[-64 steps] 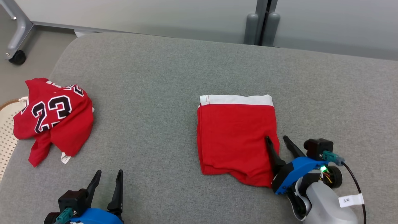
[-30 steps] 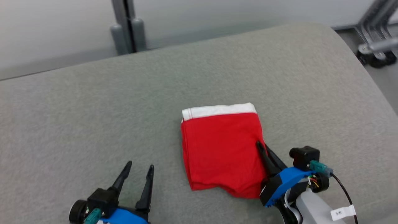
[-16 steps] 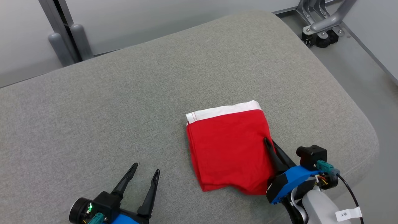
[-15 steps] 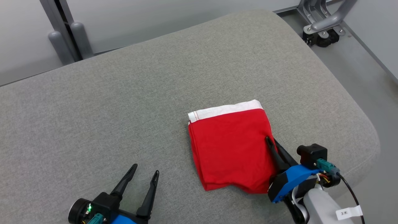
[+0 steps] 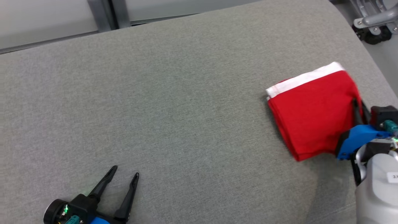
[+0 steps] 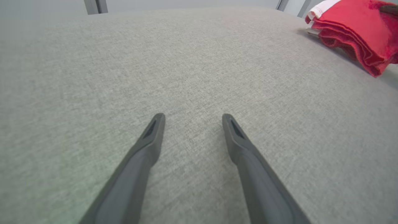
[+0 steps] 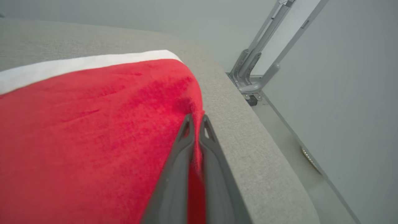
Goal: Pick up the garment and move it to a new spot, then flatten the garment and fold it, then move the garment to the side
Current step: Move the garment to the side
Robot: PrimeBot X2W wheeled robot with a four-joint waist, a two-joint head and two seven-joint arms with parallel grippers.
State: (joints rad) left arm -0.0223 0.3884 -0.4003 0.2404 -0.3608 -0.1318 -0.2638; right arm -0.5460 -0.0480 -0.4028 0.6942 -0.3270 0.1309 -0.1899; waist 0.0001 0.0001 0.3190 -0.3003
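Tightly, the right fingers (image 7: pixel 175 161) pinch the folded garment (image 5: pixel 311 115).

This looks like a robotics lab or test room. A wide grey upholstered pad (image 5: pixel 174 93) is backed by plain pale wall panels (image 5: pixel 46 18) at the upper left, with a bare grey floor (image 7: pixel 289 137) beside it. A metal frame on castors (image 5: pixel 374 21) sits at the upper right. Exposed connectors (image 5: pixel 388 126) and a paper tag (image 5: pixel 393 176) ride behind the right end effector (image 5: pixel 358 104), lower right.
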